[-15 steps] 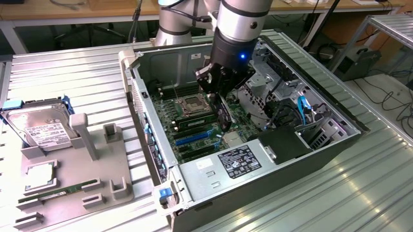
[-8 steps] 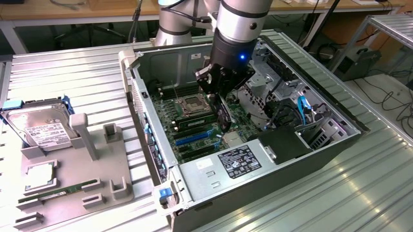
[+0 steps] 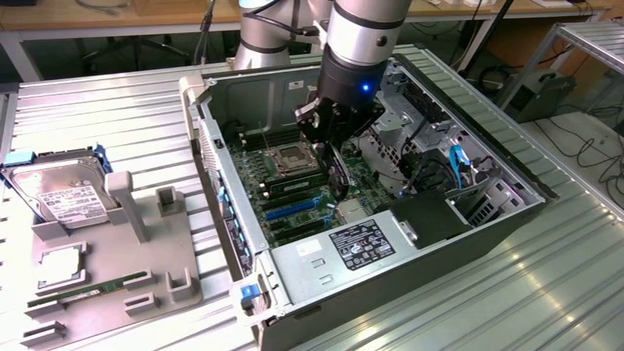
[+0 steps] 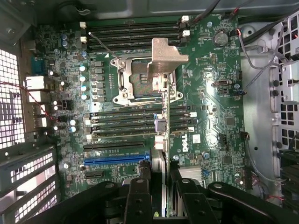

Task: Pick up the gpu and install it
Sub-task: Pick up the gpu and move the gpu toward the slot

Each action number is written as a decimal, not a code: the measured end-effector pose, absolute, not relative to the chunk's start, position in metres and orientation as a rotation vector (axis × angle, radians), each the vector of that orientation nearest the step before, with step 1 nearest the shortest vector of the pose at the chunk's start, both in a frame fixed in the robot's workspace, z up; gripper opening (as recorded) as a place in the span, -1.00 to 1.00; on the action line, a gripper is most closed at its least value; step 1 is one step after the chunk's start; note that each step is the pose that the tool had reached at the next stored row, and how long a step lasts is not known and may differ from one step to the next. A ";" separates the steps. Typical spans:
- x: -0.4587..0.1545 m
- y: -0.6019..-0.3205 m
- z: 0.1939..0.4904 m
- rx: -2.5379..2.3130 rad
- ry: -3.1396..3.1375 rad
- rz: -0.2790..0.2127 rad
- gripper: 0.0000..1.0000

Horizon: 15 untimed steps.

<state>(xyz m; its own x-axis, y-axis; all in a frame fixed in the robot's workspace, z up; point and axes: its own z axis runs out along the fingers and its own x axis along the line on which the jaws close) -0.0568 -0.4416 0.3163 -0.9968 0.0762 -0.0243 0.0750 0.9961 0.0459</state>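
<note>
My gripper (image 3: 337,135) hangs inside the open computer case (image 3: 210,139), above the motherboard (image 3: 292,191). It is shut on the gpu (image 3: 338,175), a thin dark card held on edge that reaches down toward the board. In the wrist view the gpu (image 4: 161,140) runs as a narrow edge out from between my black fingers (image 4: 140,186), and its silver metal bracket (image 4: 166,53) sits over the processor socket (image 4: 135,77). The blue expansion slot (image 4: 114,159) lies just beside the gripper (image 4: 160,175). The card is off the board.
A grey fixture tray (image 3: 107,285) at the exterior view's left holds a silver hard drive (image 3: 63,194), a processor chip (image 3: 61,265) and a green RAM stick (image 3: 88,291). The power supply (image 3: 356,245) fills the case's near end. Cables and drive bays (image 3: 439,168) crowd the case's right side.
</note>
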 end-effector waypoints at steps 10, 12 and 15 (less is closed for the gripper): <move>-0.057 -0.442 0.314 0.118 3.112 0.070 -0.47; -0.057 -0.441 0.314 0.118 3.113 0.070 -0.47; -0.057 -0.441 0.313 0.118 3.113 0.070 -0.47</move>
